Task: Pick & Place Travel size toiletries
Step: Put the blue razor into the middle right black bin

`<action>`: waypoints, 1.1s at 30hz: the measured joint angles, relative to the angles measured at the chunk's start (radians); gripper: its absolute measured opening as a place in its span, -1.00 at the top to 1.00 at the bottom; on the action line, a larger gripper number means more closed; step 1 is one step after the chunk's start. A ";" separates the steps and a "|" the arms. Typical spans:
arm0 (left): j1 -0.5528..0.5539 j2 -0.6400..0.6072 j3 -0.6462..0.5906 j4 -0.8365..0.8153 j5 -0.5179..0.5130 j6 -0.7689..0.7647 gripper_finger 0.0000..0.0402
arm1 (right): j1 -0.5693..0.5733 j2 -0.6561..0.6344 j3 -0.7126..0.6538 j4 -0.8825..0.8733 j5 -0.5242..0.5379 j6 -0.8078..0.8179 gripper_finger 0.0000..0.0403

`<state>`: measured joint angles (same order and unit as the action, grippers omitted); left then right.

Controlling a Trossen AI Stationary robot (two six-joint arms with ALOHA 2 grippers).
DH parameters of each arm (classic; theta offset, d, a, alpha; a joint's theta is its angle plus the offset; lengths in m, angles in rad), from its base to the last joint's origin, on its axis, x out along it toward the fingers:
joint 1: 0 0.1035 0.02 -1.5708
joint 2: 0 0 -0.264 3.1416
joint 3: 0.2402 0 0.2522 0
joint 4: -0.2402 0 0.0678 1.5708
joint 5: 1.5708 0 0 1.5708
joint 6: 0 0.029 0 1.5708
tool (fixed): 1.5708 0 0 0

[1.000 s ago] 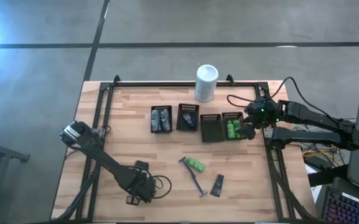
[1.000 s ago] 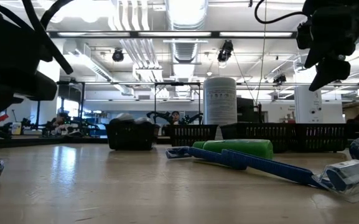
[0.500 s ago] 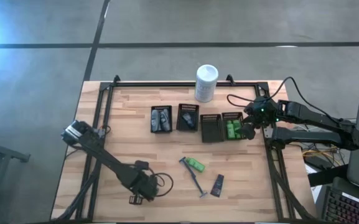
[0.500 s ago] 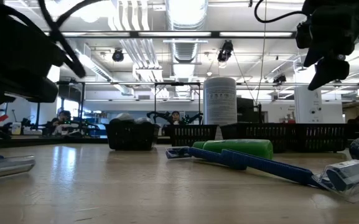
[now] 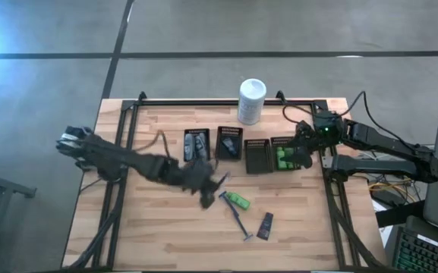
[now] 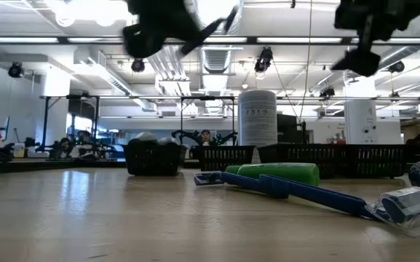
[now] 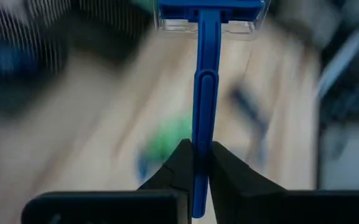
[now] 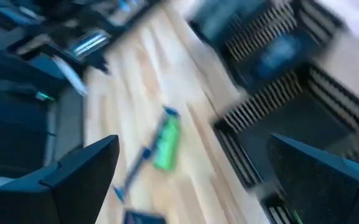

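My left gripper (image 5: pixel 203 184) hangs above the table's middle, just left of the loose toiletries, shut on a thin blue razor (image 7: pixel 205 74). In the low view the left gripper (image 6: pixel 167 25) is high above the table. A green bottle (image 5: pixel 239 201), a second razor (image 5: pixel 238 220) and a black flat tube (image 5: pixel 265 225) lie flat on the wood. My right gripper (image 5: pixel 298 154) is open above the tray of green bottles (image 5: pixel 283 158); its fingers stand wide apart in the right wrist view (image 8: pixel 191 143). My left gripper pinches the razor's handle (image 7: pixel 203 134) near its free end between the two fingers. The razor runs on along the fingers' direction, and its head (image 7: pixel 209 14) points away from the wrist. It is lifted clear of the table.
Four black slotted trays (image 5: pixel 229 142) stand in a row across the middle, two with grey and dark items, one with green bottles. A tall white container (image 5: pixel 251 101) stands at the far edge. Bare wood lies at the near left. Cables trail at the right.
My left arm has swung fast from the table's near-left area up and toward the middle, carrying the razor from the tabletop to high above it. My right gripper has shifted slightly to the left over the green-bottle tray.
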<state>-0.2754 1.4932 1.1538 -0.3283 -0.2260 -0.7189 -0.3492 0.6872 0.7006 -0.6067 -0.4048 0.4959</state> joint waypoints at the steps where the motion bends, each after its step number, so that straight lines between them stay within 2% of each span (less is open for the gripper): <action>1: 0.025 -0.007 0.000 0.075 -0.018 0.004 0.86 | 0.004 0.000 0.000 0.047 -0.012 0.002 -0.99; 5: 0.118 -0.019 -0.001 0.354 -0.030 0.068 0.86 | 0.032 0.004 0.000 0.236 -0.027 0.027 -0.99; 9: 0.197 0.009 -0.001 0.515 -0.034 0.090 0.86 | 0.056 0.011 0.000 0.398 -0.019 0.065 -0.99; 15: 0.270 0.108 0.020 0.795 -0.003 0.086 0.86 | 0.057 0.063 0.000 0.495 -0.011 0.081 -0.99; 24: 0.274 0.272 0.174 0.803 0.102 0.079 0.86 | 0.062 0.128 0.000 0.580 -0.012 0.080 -0.99; 33: 0.274 0.349 0.272 0.815 0.177 0.075 0.86 | 0.062 0.141 0.000 0.590 -0.001 0.071 -0.99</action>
<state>-0.0010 1.8423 1.4254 0.4866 -0.0494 -0.6441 -0.2874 0.8283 0.7002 -0.0162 -0.4062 0.5671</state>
